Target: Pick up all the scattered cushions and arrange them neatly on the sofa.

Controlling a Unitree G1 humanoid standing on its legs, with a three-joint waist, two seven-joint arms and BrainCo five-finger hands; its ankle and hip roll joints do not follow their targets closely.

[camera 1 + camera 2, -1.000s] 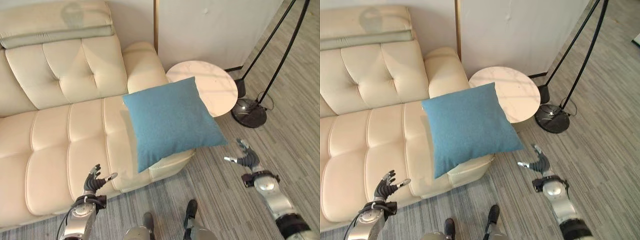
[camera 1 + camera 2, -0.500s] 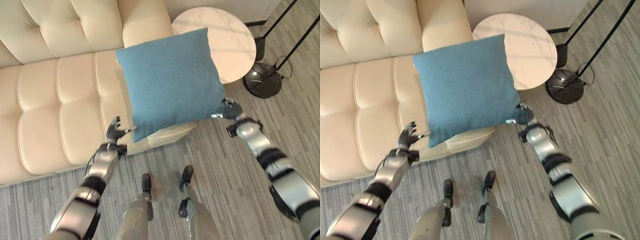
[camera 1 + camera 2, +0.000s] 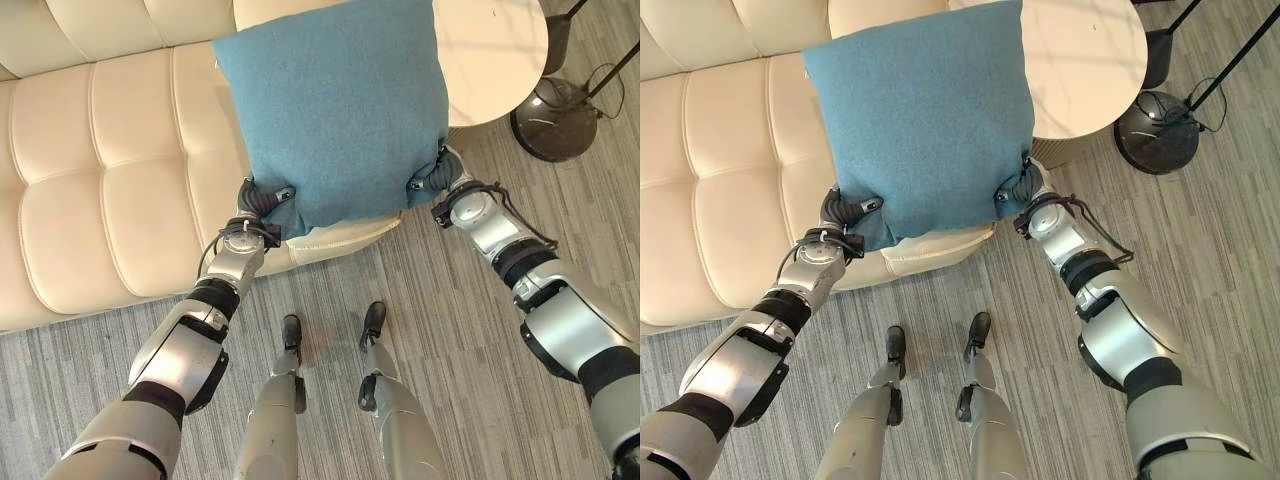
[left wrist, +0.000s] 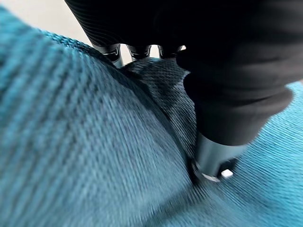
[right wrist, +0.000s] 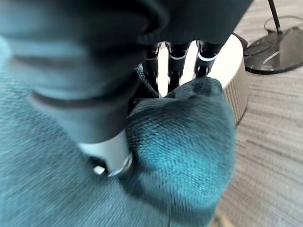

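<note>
Left eye view: blue cushion (image 3: 335,105) hanging over the front edge of the cream sofa (image 3: 110,170), pinched at its two lower corners. Left robot hand (image 3: 262,197) clenched on the lower left corner, thumb pressed into the cloth with fingers behind the fold, as seen close up in the left wrist view (image 4: 213,156). Right robot hand (image 3: 437,175) grasping the lower right corner the same way, cloth bunched between thumb and fingers in the right wrist view (image 5: 180,61). Upper part of the cushion spread over the seat and overlapping the round side counter (image 3: 495,55); whether touching that counter, cannot tell. Black lamp base (image 3: 565,120) on the striped floor (image 3: 450,330) just beyond, well apart from the cushion. Step in hand, as judged: lift and carry onto the sofa. Best done with both grips kept equally firm, both corners raised together and level, no twist in the cloth. Worth lifting high enough to clear the seat edge before moving back toward the tufted backrest. Advisable to steer left, away from counter and lamp. Release only once the cushion leans square against the backrest, lower edge settled on the seat. Risk with corner pinches alone: slipping cloth, sagging middle, crooked landing.
</note>
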